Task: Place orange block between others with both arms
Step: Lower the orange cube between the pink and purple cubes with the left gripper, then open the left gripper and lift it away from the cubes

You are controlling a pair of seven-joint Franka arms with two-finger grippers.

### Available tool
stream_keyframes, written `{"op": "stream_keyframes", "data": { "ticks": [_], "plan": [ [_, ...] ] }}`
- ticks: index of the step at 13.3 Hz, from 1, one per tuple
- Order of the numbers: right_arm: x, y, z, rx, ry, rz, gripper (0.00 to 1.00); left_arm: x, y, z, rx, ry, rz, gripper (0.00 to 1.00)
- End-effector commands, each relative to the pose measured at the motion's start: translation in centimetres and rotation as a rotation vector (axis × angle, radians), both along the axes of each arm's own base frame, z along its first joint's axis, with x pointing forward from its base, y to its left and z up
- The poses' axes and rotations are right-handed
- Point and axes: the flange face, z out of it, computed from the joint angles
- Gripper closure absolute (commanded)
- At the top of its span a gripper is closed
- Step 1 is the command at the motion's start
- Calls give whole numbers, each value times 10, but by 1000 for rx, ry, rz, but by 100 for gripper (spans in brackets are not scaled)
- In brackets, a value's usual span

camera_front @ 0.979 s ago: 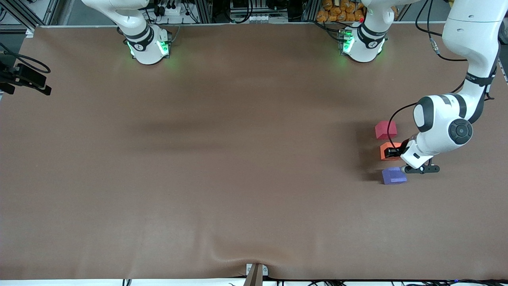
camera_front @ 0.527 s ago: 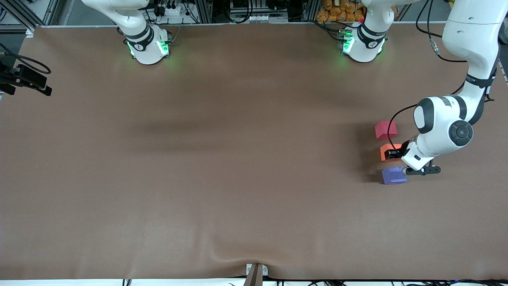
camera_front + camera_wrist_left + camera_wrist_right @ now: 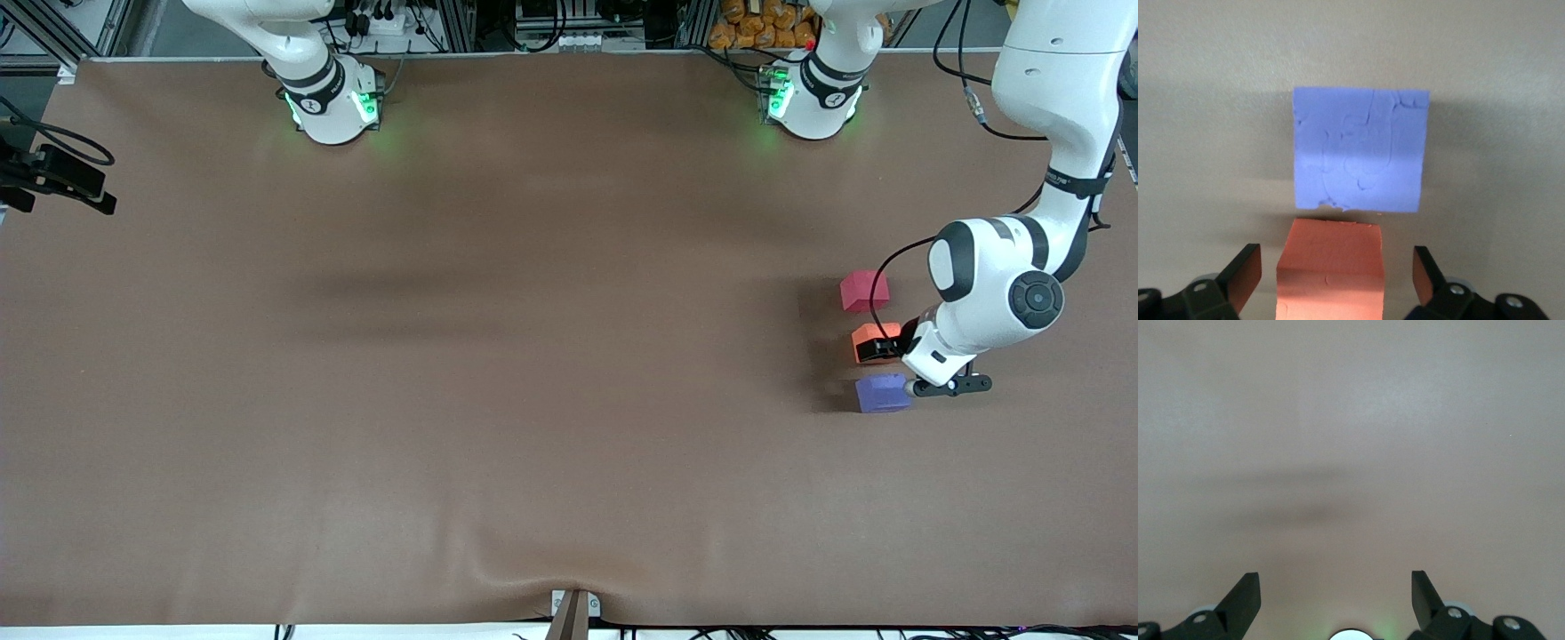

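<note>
The orange block [image 3: 866, 343] [image 3: 1330, 270] rests on the brown table in a row between the others: the pinkish-red cube [image 3: 862, 291] farther from the front camera and the purple-blue cube [image 3: 882, 393] [image 3: 1360, 157] nearer to it. My left gripper [image 3: 885, 343] [image 3: 1336, 279] is low over the orange block, open, with a gap showing on each side between fingers and block. My right gripper [image 3: 1336, 600] is open over bare table with nothing between its fingers; it shows at the left edge of the front view, where that arm waits.
The two arm bases [image 3: 333, 102] [image 3: 813, 98] stand at the table's edge farthest from the front camera. A black camera mount [image 3: 53, 173] sits at the right arm's end. A metal bracket [image 3: 573, 612] marks the nearest edge, where the cover wrinkles.
The left gripper's fingers have opened and let go of the orange block, which stays on the table between the two cubes. The right arm has not moved.
</note>
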Motion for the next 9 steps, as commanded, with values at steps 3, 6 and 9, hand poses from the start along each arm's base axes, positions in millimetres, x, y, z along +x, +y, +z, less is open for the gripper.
{"op": "stream_keyframes", "data": {
  "ticks": [3, 6, 9],
  "plan": [
    [3, 1, 3, 3, -1, -13, 0, 23, -13, 72, 6, 30, 18, 0],
    [3, 2, 3, 3, -1, -11, 0, 39, -30, 139, 0, 62, 15, 0],
    [3, 1, 3, 3, -1, -11, 0, 43, -51, 207, 0, 38, 28, 0]
  ]
}}
